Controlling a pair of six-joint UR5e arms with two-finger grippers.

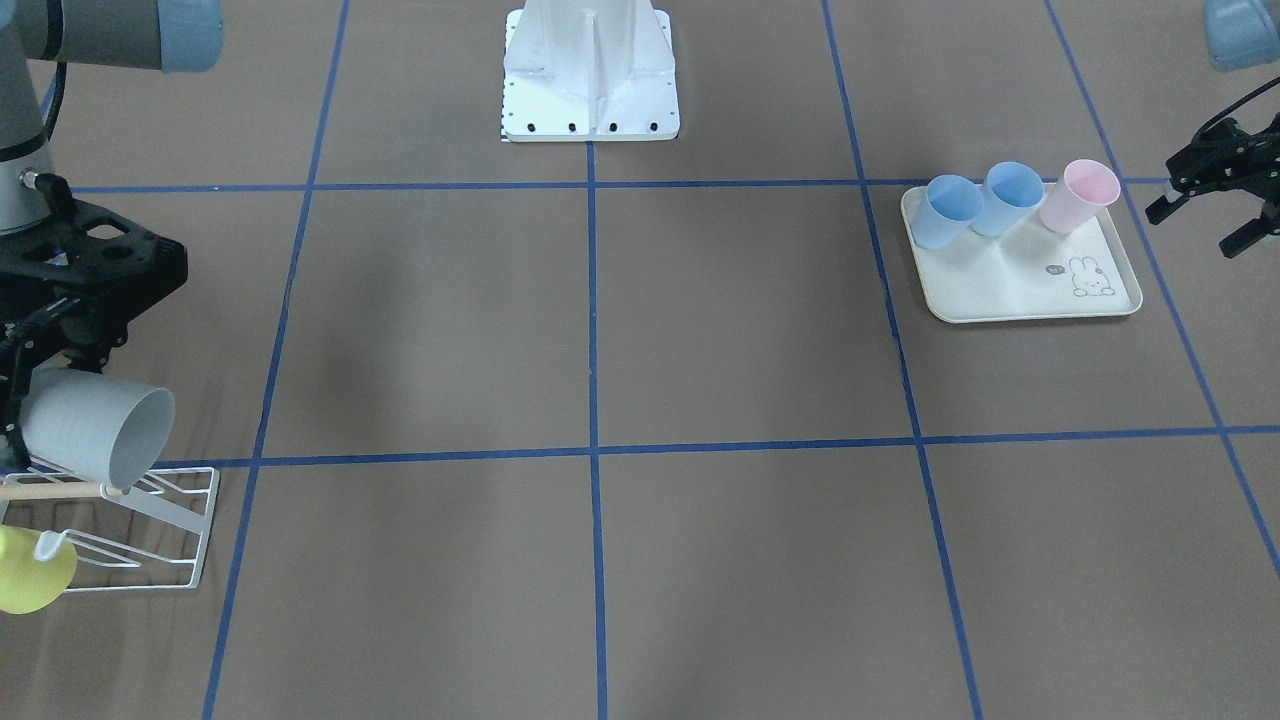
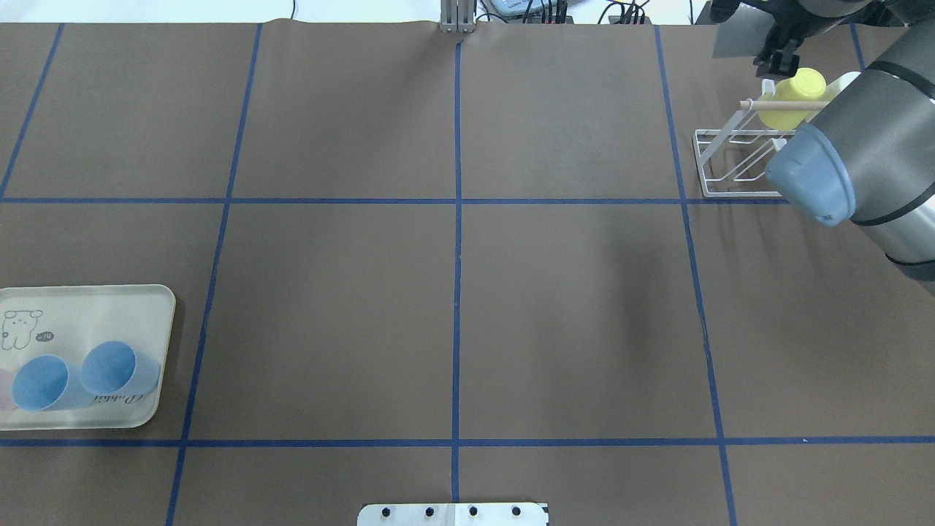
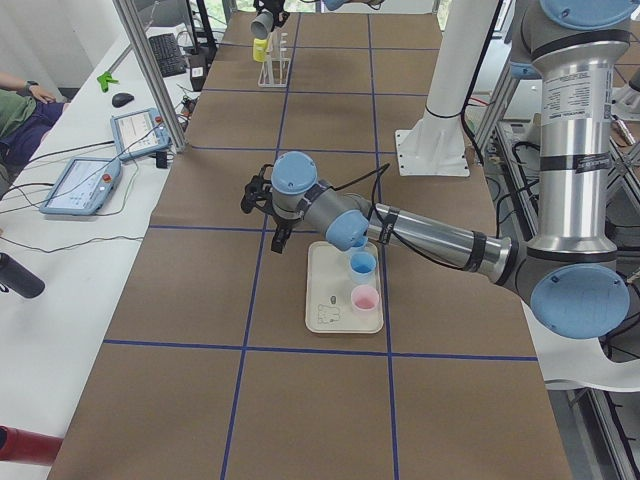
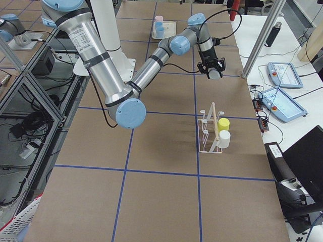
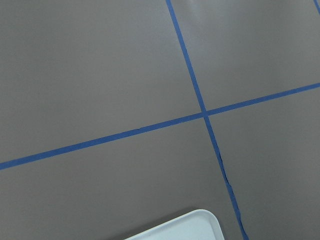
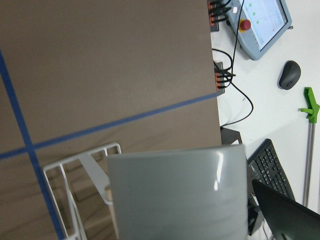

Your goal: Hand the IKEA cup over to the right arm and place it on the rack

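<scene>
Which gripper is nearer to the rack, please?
Right. The right gripper holds the grey cup over the rack; the left gripper hangs open beside the tray, far off.

You are working in a robotics laboratory cell. The main surface (image 1: 700, 330) is covered in brown sheeting and divided into squares by blue tape lines (image 1: 592, 300). Two industrial arms, the left arm (image 3: 440, 240) and the right arm (image 4: 96, 55), are mounted along one long edge, beside a white bolted pedestal (image 1: 590, 80). Aluminium frame posts (image 3: 150, 70) border the cell. On the white side surface (image 3: 60, 290) you find a teach pendant (image 3: 80, 185) with a red stop button, a second pendant (image 3: 140, 133), a keyboard (image 6: 275, 167), a mouse (image 6: 289, 75) and loose cables (image 6: 235, 90). A person (image 3: 15, 110) sits at that side surface.
</scene>
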